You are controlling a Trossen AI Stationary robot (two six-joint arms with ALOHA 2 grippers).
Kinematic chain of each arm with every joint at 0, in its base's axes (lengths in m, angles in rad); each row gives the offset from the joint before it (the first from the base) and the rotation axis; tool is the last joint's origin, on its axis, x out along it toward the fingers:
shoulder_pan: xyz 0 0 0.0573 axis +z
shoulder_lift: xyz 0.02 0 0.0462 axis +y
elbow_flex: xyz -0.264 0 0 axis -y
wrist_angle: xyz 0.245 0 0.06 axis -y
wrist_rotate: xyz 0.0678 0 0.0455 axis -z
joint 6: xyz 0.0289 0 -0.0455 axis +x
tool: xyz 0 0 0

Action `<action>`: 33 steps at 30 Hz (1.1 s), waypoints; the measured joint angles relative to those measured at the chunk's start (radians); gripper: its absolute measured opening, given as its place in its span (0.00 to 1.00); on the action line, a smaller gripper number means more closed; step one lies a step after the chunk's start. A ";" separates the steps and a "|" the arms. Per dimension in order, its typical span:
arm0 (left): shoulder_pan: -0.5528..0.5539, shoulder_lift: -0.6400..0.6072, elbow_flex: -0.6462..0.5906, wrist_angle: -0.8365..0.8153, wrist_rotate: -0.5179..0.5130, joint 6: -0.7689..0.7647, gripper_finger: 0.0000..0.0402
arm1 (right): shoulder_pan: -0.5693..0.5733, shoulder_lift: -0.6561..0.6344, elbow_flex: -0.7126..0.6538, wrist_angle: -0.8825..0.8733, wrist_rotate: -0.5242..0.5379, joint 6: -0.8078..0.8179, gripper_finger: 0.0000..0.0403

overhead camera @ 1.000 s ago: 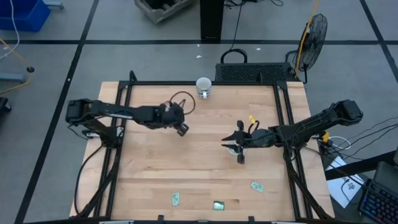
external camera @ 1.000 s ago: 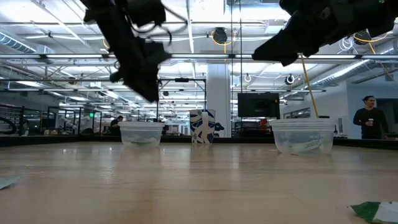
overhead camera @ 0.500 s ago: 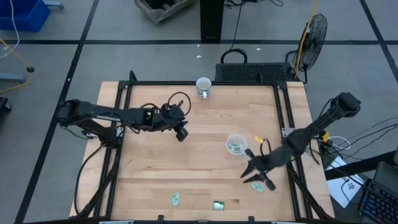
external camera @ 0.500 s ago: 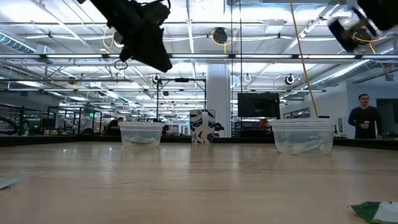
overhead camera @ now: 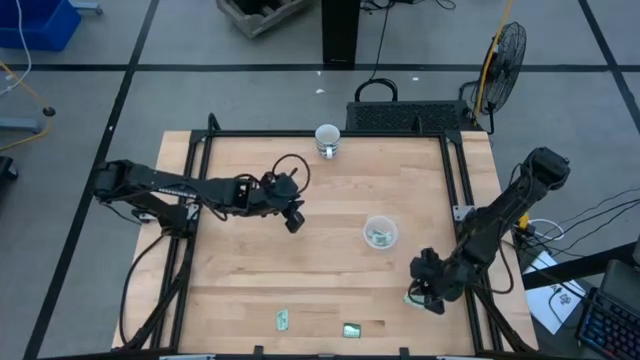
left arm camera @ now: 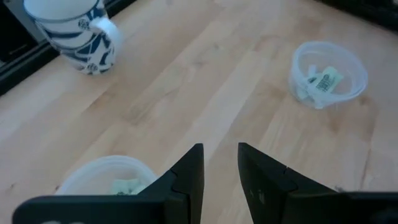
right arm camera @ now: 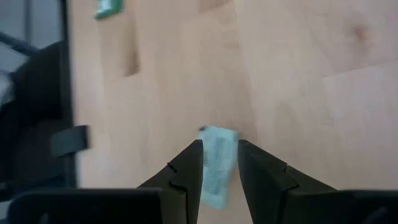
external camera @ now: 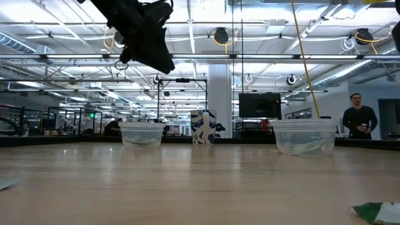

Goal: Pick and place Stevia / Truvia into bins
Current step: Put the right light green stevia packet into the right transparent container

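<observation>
Right gripper (right arm camera: 219, 163) low over bench (overhead camera: 330, 270), fingers narrowly spread astride green-white sachet (right arm camera: 216, 165). Sachet thin, light, floppy; likely needs edge pinch.

Wooden table (overhead camera: 330, 270) carries sachets (overhead camera: 283, 319), cups (overhead camera: 380, 232), mug (overhead camera: 327, 138).

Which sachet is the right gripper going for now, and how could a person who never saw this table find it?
Start at the table's front edge, where loose sachets lie, and go to its right-hand end beside the frame rail. There the right gripper hangs directly over one green and white sachet, which shows between its fingers. The other two sachets lie farther left with no arm near.
</observation>
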 joint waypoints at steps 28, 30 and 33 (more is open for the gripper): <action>-0.002 -0.001 0.000 0.014 0.000 0.028 0.25 | 0.019 0.209 0.001 0.120 -0.003 -0.001 0.23; -0.002 -0.001 0.000 0.014 0.000 0.029 0.25 | 0.019 0.218 0.002 0.120 0.000 -0.001 0.21; -0.002 -0.001 0.000 0.014 0.000 0.029 0.25 | 0.019 0.236 0.003 0.120 0.004 -0.004 0.16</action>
